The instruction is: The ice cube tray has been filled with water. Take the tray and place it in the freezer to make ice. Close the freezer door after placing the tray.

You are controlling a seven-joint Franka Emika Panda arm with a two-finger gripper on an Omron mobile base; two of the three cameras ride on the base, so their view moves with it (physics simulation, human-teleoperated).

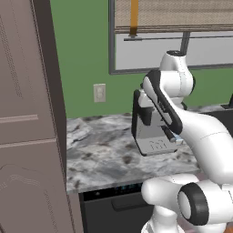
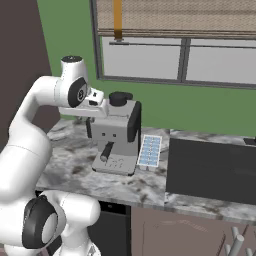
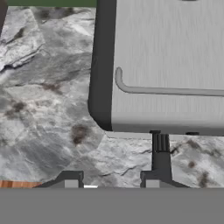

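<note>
The ice cube tray (image 2: 150, 151) is a white tray with light-blue water cells. It lies flat on the marble counter (image 2: 70, 160), just right of the coffee machine (image 2: 115, 135). In the hand view my gripper (image 3: 112, 183) looks straight down on the coffee machine's grey top (image 3: 170, 52) and the marble to its left. Its two dark fingertips (image 3: 71, 181) stand apart with nothing between them, so it is open. In the right base view my hand (image 2: 95, 106) hovers over the machine's upper left corner, a short way left of the tray. The freezer and its door are out of view.
A tall brown cabinet (image 1: 27, 136) borders the counter's left end. A dark sink (image 2: 210, 170) lies right of the tray. A dishwasher front (image 1: 113, 205) sits below the counter. Behind it are a window with a blind (image 2: 175, 30) and a green wall.
</note>
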